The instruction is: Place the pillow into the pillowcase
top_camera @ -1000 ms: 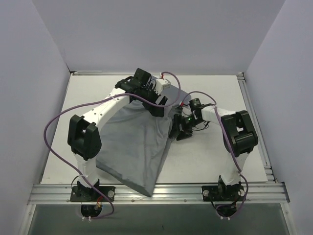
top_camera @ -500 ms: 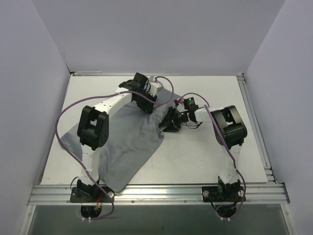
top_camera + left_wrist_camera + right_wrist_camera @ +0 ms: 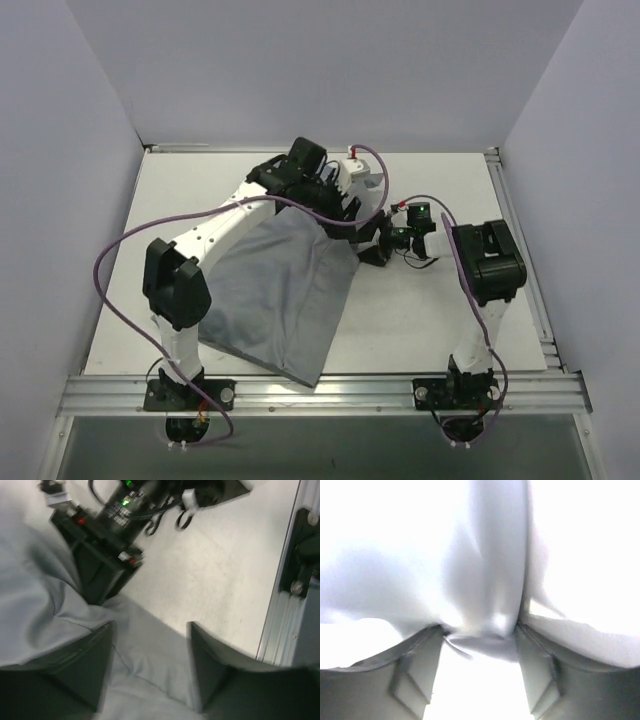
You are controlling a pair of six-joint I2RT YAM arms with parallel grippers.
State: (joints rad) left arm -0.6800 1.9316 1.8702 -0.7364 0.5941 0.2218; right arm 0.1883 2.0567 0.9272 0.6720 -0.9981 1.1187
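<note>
View from above, left to right. Shows the pillowcase (image 3: 270, 300) as a grey, wrinkled sheet spreading away from both grippers toward the arm bases, far edge raised to the fingertips, near corner reaching the rail (image 3: 380, 395) at the edge of the table (image 3: 420, 320). Sets the left gripper (image 3: 345, 213) just beside the right gripper (image 3: 373, 245), both at the cloth's far right corner. Left wrist view: presents the fingers (image 3: 75, 675) standing apart, with grey cloth filling the gap and lying behind the left one; cannot tell whether pinched. Places the dark body of the right gripper just ahead of these fingertips, touching the cloth, with bare table beyond it to the right. Right wrist view, overexposed: presents the fingers (image 3: 415, 675) on either side of a bunched fold but not closed onto it; shows pale cloth rising ahead of the tips and filling most of the frame.
</note>
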